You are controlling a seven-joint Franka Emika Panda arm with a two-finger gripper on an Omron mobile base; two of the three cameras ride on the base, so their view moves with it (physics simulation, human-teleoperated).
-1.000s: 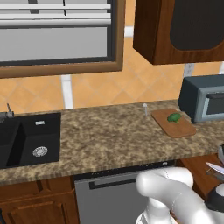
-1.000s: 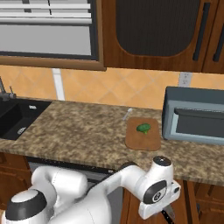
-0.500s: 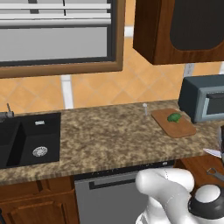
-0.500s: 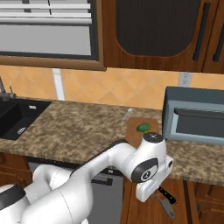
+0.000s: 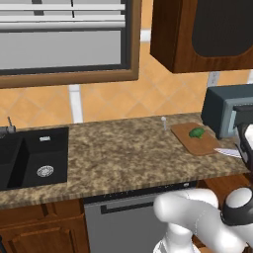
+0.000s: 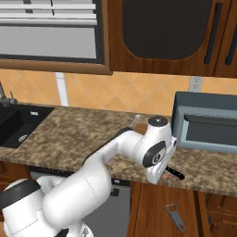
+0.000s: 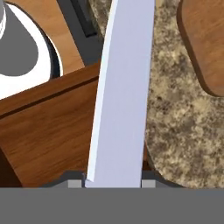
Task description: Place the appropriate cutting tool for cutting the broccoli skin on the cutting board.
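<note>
A pale whitish-lavender cutting tool (image 7: 122, 87) rises from between my fingertips, and my gripper (image 7: 113, 181) is shut on it. It hangs over the counter's front edge, near the corner of the brown cutting board (image 7: 205, 43). From the left base view the tool (image 5: 226, 151) sticks out leftward from my gripper (image 5: 243, 147), just right of and below the cutting board (image 5: 190, 143). The small green broccoli (image 5: 197, 132) lies on that board. In the right base view my arm hides the board and the broccoli.
A grey toaster oven (image 5: 227, 111) stands just right of the board. A tiny white peg (image 5: 164, 121) stands to the board's left. A black sink (image 5: 34, 158) is far left. A dark grey tool (image 6: 175, 216) lies low in front of the wooden cabinets (image 6: 157, 208).
The hand has risen from below the counter front to counter height at the right, carrying the tool with it. Board and broccoli have stayed put.
</note>
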